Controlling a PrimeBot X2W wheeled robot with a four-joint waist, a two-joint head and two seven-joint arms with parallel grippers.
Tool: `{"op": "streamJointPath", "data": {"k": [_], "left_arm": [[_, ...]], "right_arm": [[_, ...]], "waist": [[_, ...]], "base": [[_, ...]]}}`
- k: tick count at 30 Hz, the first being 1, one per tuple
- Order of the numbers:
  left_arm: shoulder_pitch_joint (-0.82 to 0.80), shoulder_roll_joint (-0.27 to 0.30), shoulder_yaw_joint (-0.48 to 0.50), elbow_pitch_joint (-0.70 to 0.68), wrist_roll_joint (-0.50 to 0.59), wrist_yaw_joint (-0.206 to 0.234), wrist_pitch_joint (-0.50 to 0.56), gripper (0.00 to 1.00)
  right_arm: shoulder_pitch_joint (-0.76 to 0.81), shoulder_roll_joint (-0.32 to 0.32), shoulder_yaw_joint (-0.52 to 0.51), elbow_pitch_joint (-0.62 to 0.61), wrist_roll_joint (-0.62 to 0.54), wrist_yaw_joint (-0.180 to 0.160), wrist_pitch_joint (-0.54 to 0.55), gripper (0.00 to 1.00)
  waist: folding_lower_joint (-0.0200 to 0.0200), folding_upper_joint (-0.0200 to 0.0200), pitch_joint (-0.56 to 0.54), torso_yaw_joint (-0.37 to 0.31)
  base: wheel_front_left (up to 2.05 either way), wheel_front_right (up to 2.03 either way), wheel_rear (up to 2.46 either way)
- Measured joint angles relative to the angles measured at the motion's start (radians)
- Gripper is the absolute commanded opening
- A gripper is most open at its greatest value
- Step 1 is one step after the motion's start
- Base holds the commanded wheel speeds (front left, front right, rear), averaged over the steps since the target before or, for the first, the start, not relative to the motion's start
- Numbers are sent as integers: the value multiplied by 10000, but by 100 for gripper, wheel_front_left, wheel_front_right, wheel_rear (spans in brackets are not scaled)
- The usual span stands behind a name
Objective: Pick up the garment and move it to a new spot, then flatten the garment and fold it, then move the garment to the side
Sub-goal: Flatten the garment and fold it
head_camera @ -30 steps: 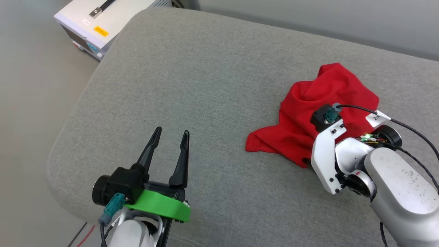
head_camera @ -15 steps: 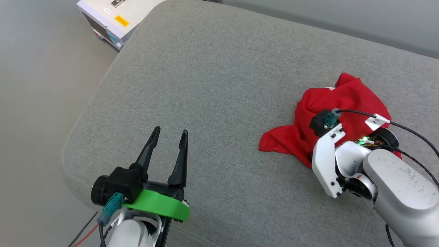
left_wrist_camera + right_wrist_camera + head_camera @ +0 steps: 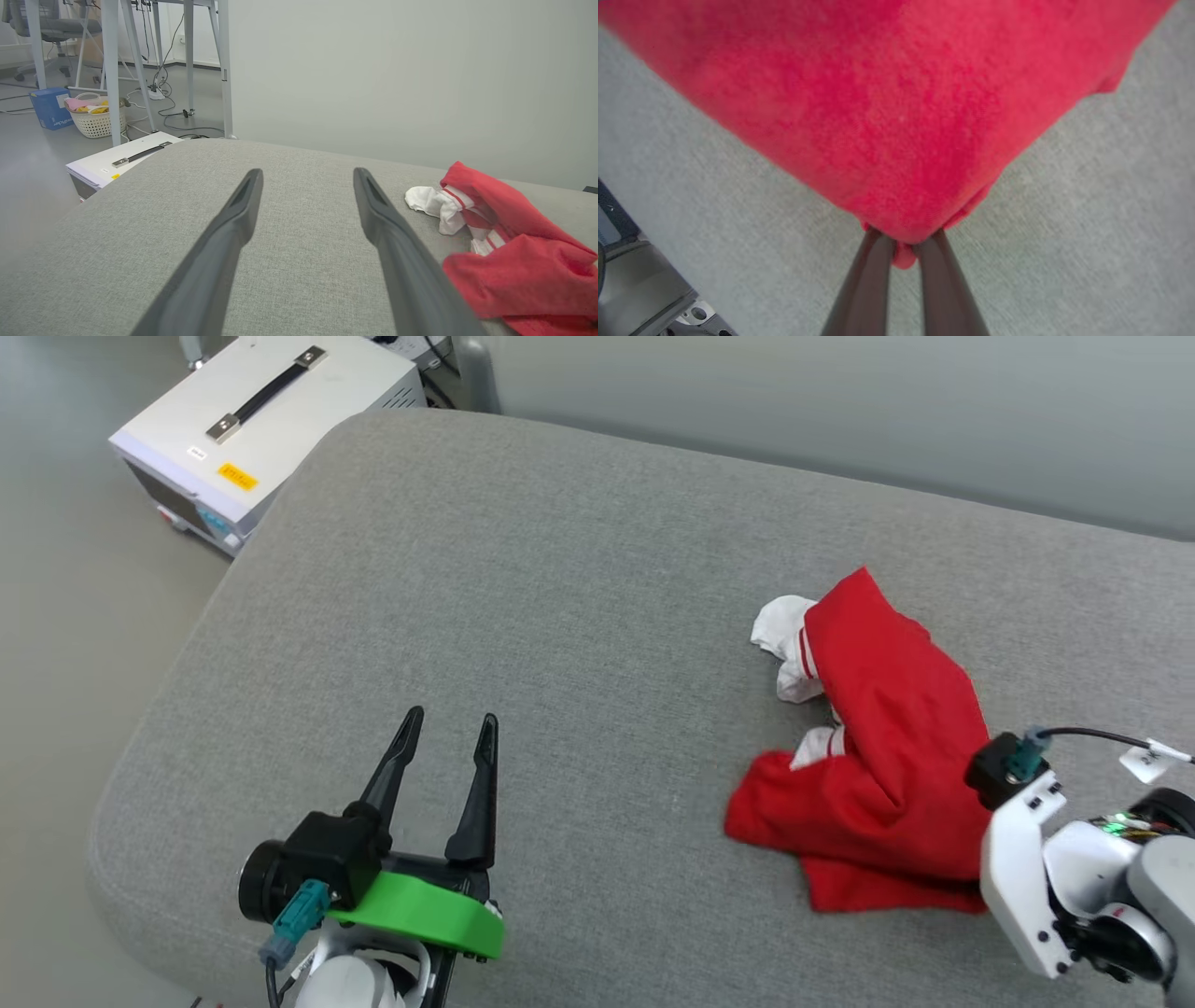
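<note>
Garment [image 3: 887,756] is pictured bunched at the right of the head view on a grey cushion [image 3: 560,616], with red cloth heaped over a white sleeve [image 3: 780,625] edged in striped trim. In the right wrist view, a pinch of the red fabric is clamped between the closed fingers of the right gripper [image 3: 903,238], and the cloth is drawn up into a peak there. The left gripper [image 3: 448,723] is held at the lower left, its fingers spread apart and empty, well away from the cloth.

The first step, picking up and moving, is judged to be in hand. A lift clear of the cushion is called for next, then a carry toward the open grey area at centre frame, with the thin fabric kept from slipping out of the pinch.

Which edge of the shirt is gripped cannot be told. No chest lettering can be made out, and the right fingers are hidden behind the wrist in the head view. The wrist close-up is blurred.
</note>
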Motion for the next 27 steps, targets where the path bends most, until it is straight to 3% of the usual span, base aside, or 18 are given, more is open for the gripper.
{"op": "streamJointPath", "data": {"k": [7, 8, 10, 11, 12, 14, 21, 27], "left_arm": [[154, 0, 38, 21, 75, 0, 0, 100], [157, -2, 44, 33, 86, 0, 0, 100], [158, 2, 35, 50, 86, 0, 0, 100], [160, 2, 27, 58, 86, 0, 0, 100], [171, 2, 19, 65, 86, 0, 0, 100], [257, 10, 10, 105, 84, 0, 0, 100], [275, 15, -21, 104, -12, 0, 0, 100], [284, 15, -291, 173, -288, -2, 0, 100]], "right_arm": [[1570, -786, -1524, -90, -286, 0, 918, 0], [2185, -779, -2243, -196, -648, -2, 1126, 0], [2585, -562, -2713, -408, -802, -2, 1085, 0], [2723, -431, -2915, -512, -867, -2, 988, 96], [2903, -174, -3258, -654, -970, -2, 788, 100], [3260, 516, -4100, -1386, -1191, -2, 79, 100], [3470, 2034, -6257, -2978, -1108, -2, -2050, 100], [3718, 3269, -7237, -3542, -1645, -4, -4778, 100]], "waist": [[0, 0, -414, -658], [-1, 0, -550, -879], [-1, 0, -637, -1003], [-1, 0, -669, -1044], [-1, 0, -720, -1101], [-1, 0, -880, -1256], [-1, 0, -1097, -1474], [-1, 0, -1082, -1714]], "base": [[0, 0, 0], [0, 0, 0], [0, 0, 0], [0, 0, 0], [0, 0, 0], [0, 0, 0], [0, 0, 0], [0, 0, 0]]}}
